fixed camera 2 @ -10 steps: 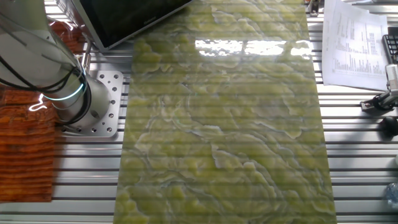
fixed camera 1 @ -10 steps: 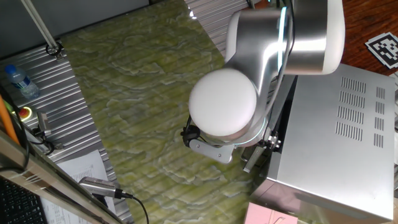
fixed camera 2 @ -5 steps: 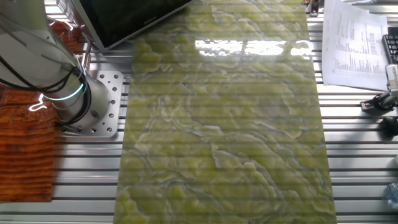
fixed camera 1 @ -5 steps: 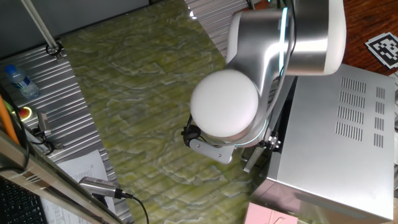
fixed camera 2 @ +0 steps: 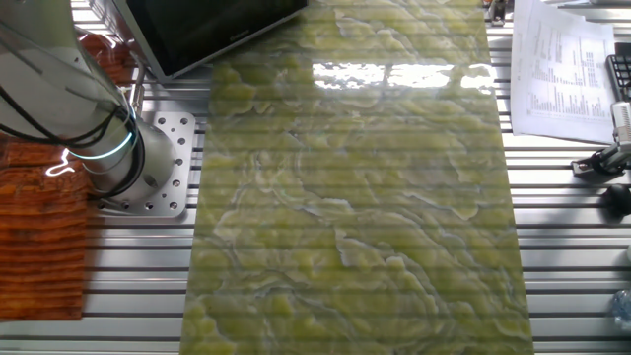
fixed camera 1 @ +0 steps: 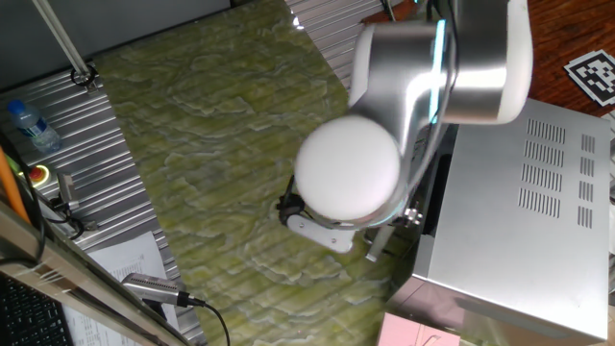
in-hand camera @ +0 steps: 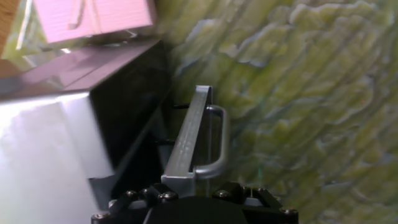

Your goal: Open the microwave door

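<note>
The microwave (fixed camera 1: 519,207) is the big silver vented box at the right of one fixed view. In the hand view the microwave door (in-hand camera: 186,134) shows edge-on and ajar, with a dark gap between it and the cabinet (in-hand camera: 56,149). Its slim silver bar handle (in-hand camera: 219,140) runs down into my gripper (in-hand camera: 196,186), which is closed round the handle's near end, fingertips mostly hidden. In the fixed view my arm (fixed camera 1: 351,173) covers the gripper; only the door's edge (fixed camera 1: 377,246) sticks out. The door's dark window (fixed camera 2: 202,30) shows at the other fixed view's top left.
A pink box (fixed camera 1: 423,332) lies beside the microwave, also in the hand view (in-hand camera: 93,15). A green marbled mat (fixed camera 2: 355,197) covers the table. My arm's base (fixed camera 2: 118,158) stands at its left. Papers (fixed camera 2: 562,64), a bottle (fixed camera 1: 29,125) and cables sit at the edges.
My arm has shifted slightly left, away from the microwave. The door's edge has swung out a little further with it.
</note>
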{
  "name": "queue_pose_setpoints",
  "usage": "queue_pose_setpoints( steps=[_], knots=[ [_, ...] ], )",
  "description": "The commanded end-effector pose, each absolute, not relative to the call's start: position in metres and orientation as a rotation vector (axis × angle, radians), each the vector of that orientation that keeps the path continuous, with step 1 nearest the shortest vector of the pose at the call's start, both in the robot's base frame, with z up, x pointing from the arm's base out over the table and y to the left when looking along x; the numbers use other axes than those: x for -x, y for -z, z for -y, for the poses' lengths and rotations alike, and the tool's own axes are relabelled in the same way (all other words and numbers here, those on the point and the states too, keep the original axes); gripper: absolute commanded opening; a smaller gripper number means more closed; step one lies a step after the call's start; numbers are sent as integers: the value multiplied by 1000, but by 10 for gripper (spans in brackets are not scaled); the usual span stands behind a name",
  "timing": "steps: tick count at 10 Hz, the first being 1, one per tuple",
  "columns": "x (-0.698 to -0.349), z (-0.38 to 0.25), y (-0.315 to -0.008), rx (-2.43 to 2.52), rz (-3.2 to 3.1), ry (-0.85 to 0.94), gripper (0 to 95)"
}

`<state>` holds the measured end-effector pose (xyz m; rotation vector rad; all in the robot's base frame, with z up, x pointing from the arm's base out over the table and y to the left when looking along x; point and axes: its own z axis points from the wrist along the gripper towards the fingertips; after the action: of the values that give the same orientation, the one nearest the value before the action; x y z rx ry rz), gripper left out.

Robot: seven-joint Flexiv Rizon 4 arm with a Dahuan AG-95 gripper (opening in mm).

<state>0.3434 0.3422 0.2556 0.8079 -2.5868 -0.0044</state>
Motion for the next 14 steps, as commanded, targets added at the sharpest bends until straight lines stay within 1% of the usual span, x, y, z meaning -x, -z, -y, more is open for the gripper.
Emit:
queue_pose_setpoints(
  steps=[1, 3, 6, 10, 11, 14],
  knots=[
    [-344, -330, -253, -835, 2601, 15, 570],
    [-345, -312, -254, -871, 2599, 13, 570],
    [-347, -303, -258, -892, 2602, 11, 570],
    [-358, -289, -265, -920, 2612, -61, 570],
    [-360, -286, -265, -921, 2614, -67, 380],
    [-364, -277, -265, -929, 2613, -76, 380]
  ],
)
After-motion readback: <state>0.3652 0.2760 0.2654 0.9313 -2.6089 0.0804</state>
